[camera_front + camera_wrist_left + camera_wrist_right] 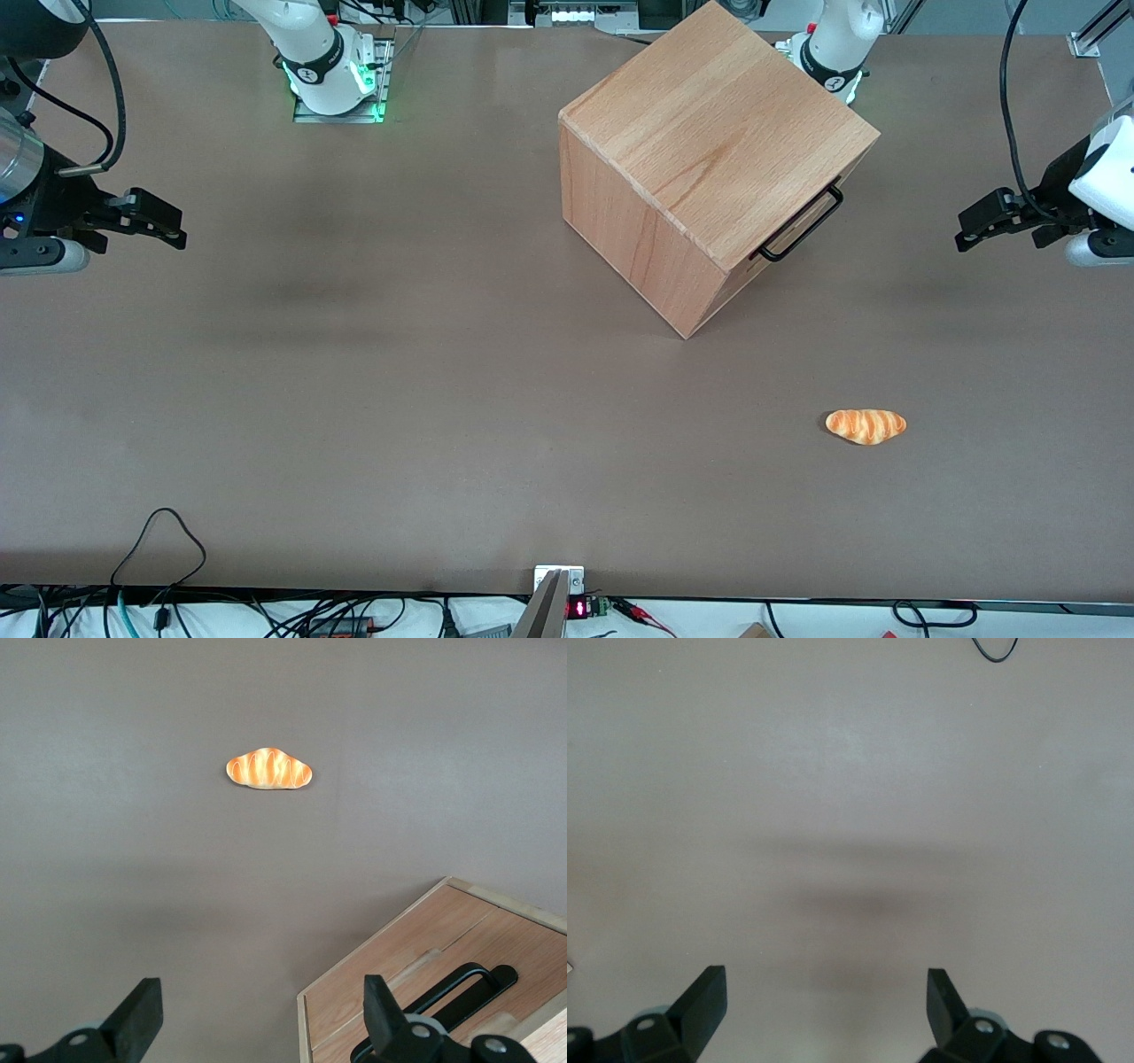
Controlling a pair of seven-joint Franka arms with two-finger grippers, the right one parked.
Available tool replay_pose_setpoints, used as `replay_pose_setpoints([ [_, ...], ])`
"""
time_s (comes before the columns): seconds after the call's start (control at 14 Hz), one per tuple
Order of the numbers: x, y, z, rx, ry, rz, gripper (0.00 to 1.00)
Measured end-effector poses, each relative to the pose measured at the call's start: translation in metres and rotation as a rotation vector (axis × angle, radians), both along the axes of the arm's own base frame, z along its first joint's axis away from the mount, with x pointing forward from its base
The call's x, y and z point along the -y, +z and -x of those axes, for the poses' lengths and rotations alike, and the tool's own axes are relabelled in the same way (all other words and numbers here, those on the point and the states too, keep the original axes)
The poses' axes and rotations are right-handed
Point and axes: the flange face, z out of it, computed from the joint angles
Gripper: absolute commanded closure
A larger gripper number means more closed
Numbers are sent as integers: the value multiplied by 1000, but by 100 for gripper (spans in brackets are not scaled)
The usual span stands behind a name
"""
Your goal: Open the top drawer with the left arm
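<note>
Beech wood fills the middle of the brown table [354,399]: the cabinet [709,133] stands turned at an angle, one corner toward the front camera. Its top drawer [802,217] is shut, flush with the cabinet front, and the thin black handle [802,226] sticks out from the face that points toward my end of the table.

My gripper [970,232] hangs above the table at the working arm's end, well apart from the cabinet and well above the handle. My fingers [142,1014] are spread wide with nothing between them; they touch neither the handle nor the wood. From my wrist I see the corner of the cabinet just under one fingertip, with the handle [461,988] lying along the drawer front [416,948], its bar standing clear of the wood.

A small orange bread roll [866,425] lies flat on the table, nearer the front camera than the cabinet and apart from it. In my wrist view the roll [268,769] sits alone on bare table, well away from both fingers and from the cabinet corner.
</note>
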Motion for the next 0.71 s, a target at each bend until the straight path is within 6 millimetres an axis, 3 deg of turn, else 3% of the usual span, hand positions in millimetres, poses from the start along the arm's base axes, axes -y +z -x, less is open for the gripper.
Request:
replay_pose_setpoints([
  [0.71, 1, -7, 1, -31, -4, -1, 0],
])
